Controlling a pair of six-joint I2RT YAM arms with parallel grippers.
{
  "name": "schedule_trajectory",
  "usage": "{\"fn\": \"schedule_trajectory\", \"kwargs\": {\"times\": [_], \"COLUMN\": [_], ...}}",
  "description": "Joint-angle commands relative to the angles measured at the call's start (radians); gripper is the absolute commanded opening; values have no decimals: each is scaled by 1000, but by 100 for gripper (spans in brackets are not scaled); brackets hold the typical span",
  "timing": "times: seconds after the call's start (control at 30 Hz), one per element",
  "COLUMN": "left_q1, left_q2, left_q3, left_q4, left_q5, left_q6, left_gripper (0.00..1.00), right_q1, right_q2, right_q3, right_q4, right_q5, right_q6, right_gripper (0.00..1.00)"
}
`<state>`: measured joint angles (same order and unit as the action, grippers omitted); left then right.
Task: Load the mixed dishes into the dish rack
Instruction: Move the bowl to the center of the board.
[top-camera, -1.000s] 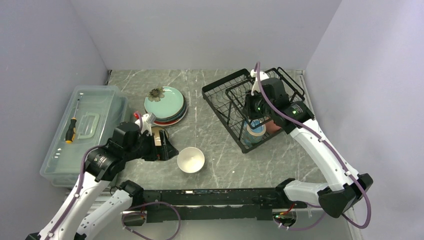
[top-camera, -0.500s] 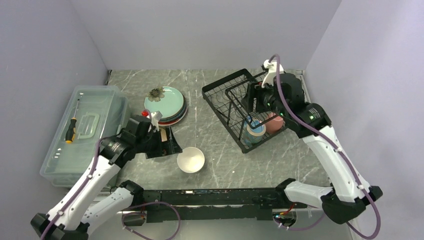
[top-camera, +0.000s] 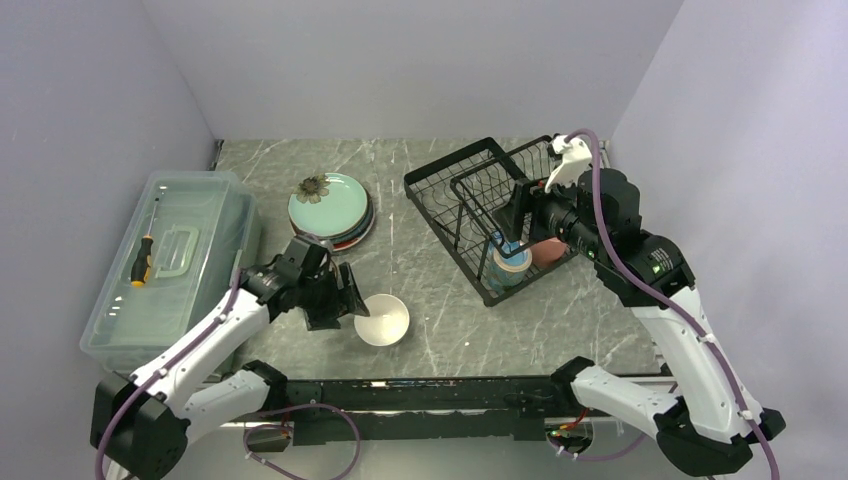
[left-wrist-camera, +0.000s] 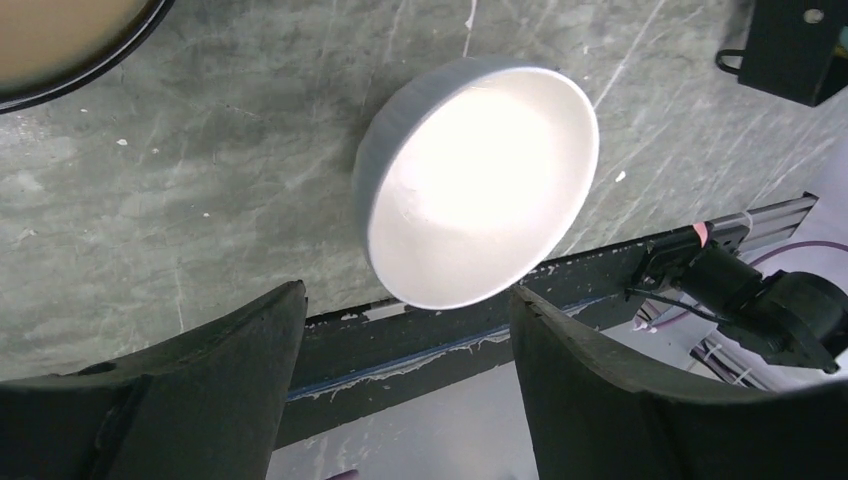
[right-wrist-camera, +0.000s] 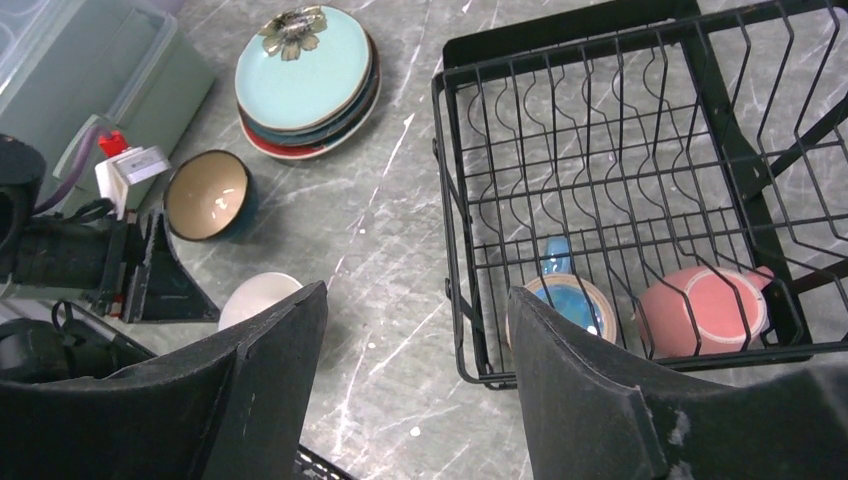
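Nearby, clear box (top-camera: 205, 205) with screwdriver (top-camera: 141, 262) flanks plate stack (top-camera: 330, 207).

pale lilac walls (top-camera: 400, 60), grey-green marbled tabletop (top-camera: 420, 265), even light

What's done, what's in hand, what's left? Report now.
Done: blue mug and pink mug sit in the dish rack.
In hand: nothing gripped. The open left gripper hovers at the white bowl; the right gripper is open and empty.
Left: white bowl, brown bowl, plate stack, all on the table.
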<state>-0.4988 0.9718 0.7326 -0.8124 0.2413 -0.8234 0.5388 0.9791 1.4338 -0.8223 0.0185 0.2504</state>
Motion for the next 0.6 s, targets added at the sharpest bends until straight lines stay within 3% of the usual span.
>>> {"fn": "schedule_trajectory", "kwargs": {"times": [0.0, 0.3, 0.57], "left_q1": [-5, -113, -172], "left_q2": [53, 221, 263], "left_q3": [-23, -8, 17], "left_q4": [99, 124, 107], "left_q5": [30, -54, -124], "left_q6": [-61, -84, -100], "left_gripper": [77, 62, 40], "right_q1": [4, 4, 4], "right_q2": [-30, -63, -96], "right_q3": [-25, -65, -83], "right_q4": [27, 49, 40], "right_q5": [-47, -74, -60], "right_q6": [-7, 2, -3], "right_gripper": [69, 69, 70]}}
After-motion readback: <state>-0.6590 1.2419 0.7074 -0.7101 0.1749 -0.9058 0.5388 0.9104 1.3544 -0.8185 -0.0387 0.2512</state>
